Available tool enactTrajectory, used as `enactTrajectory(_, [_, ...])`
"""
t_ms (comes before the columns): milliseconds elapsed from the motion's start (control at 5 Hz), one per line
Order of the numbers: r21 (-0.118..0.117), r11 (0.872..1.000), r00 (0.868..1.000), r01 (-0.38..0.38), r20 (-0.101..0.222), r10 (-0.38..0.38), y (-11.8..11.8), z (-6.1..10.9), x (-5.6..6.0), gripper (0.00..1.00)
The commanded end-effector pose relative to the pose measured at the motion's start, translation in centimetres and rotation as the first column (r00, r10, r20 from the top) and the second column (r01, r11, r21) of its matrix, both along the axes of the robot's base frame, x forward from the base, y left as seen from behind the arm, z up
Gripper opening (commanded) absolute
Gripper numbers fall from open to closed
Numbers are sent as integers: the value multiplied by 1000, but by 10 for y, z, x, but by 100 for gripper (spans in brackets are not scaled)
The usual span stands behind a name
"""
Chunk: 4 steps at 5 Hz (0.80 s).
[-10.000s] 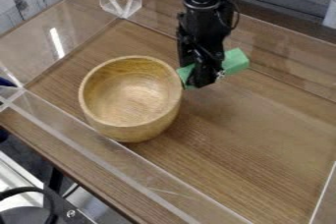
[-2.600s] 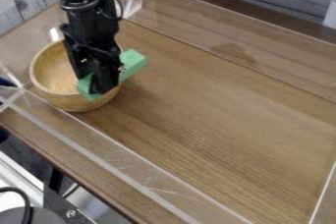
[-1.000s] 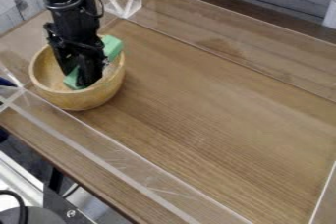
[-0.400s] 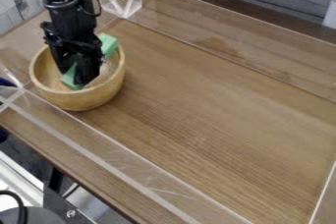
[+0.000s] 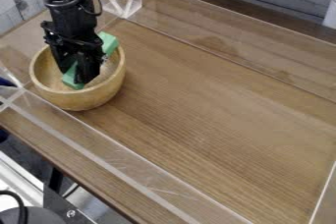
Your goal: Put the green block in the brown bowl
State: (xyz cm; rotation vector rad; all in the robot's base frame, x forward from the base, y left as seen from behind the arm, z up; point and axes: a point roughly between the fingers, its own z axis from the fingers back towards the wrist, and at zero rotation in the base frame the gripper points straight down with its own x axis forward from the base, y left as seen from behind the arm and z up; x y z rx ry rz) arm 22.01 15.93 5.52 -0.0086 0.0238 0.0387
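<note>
The brown bowl (image 5: 110, 83) stands at the left of the wooden table, round and light brown with thick walls. My black gripper (image 5: 82, 71) points straight down into it, shut on the green block (image 5: 108, 45). The bright green block sticks out to the right of the fingers at about the height of the bowl's rim, and a sliver of green shows low between the fingers inside the bowl. The arm hides much of the bowl's inside.
A clear acrylic wall (image 5: 144, 174) runs along the table's front edge and left corner. A clear folded stand (image 5: 129, 2) sits at the back behind the arm. Bare wood tabletop (image 5: 223, 90) stretches right of the bowl.
None in the last second: gripper and block stay in the bowl. Earlier I carried the block from the table's middle leftwards over the bowl, which also sits further left than before.
</note>
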Motion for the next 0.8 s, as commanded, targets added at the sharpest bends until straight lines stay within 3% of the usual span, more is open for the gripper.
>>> enactTrajectory(0, [34, 999, 999, 4, 38, -6, 5, 13, 12, 0])
enactTrajectory(600, [34, 999, 1000, 0, 25, -1, 3, 14, 16, 0])
